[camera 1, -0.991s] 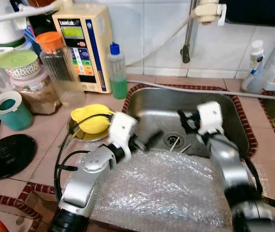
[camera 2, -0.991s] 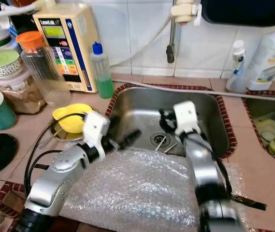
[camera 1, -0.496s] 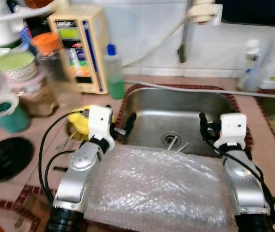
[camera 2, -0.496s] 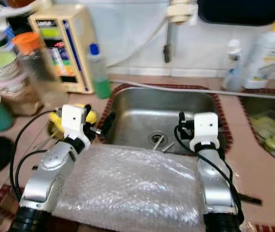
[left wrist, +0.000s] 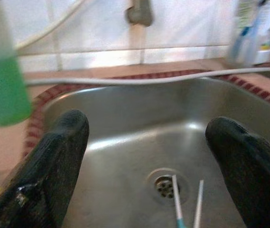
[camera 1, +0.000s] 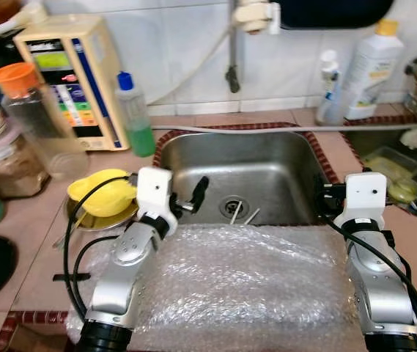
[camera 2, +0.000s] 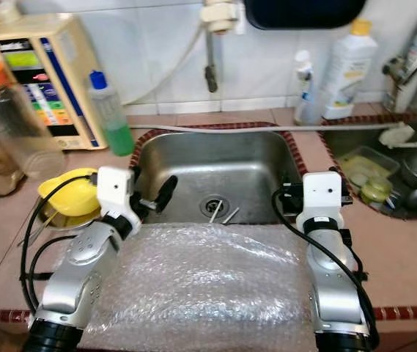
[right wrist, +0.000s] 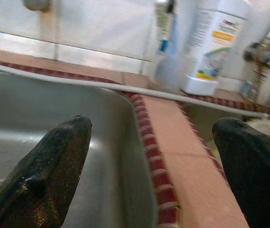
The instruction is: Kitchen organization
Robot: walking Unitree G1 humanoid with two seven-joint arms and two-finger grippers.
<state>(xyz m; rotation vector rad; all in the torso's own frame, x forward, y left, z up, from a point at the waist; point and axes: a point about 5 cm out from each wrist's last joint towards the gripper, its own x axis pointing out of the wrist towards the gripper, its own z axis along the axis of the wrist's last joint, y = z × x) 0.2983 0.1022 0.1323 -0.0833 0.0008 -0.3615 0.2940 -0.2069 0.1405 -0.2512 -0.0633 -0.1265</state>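
A steel sink (camera 1: 267, 158) lies ahead, with two thin sticks (camera 1: 239, 215) beside its drain (left wrist: 165, 185). A sheet of bubble wrap (camera 1: 245, 286) covers the counter edge in front of the sink, under both of my arms. My left gripper (camera 1: 197, 192) hangs over the sink's near left corner; it is open, with its fingers (left wrist: 54, 166) wide apart and nothing between them. My right gripper (camera 1: 324, 196) sits at the sink's right rim, above the red tile border (right wrist: 149, 142). It is open and empty too.
Left of the sink stand a green soap bottle (camera 1: 135, 114), a beige appliance box (camera 1: 72, 81), an orange-lidded jar (camera 1: 28, 110) and a yellow item on a metal dish (camera 1: 102, 196). A faucet (camera 1: 234, 44) and white bottles (camera 1: 366, 73) line the back wall. A second basin (camera 1: 399, 169) holds dishes at right.
The camera has swung to the right. My two grippers have spread apart, from the middle of the sink to its left corner and right rim.
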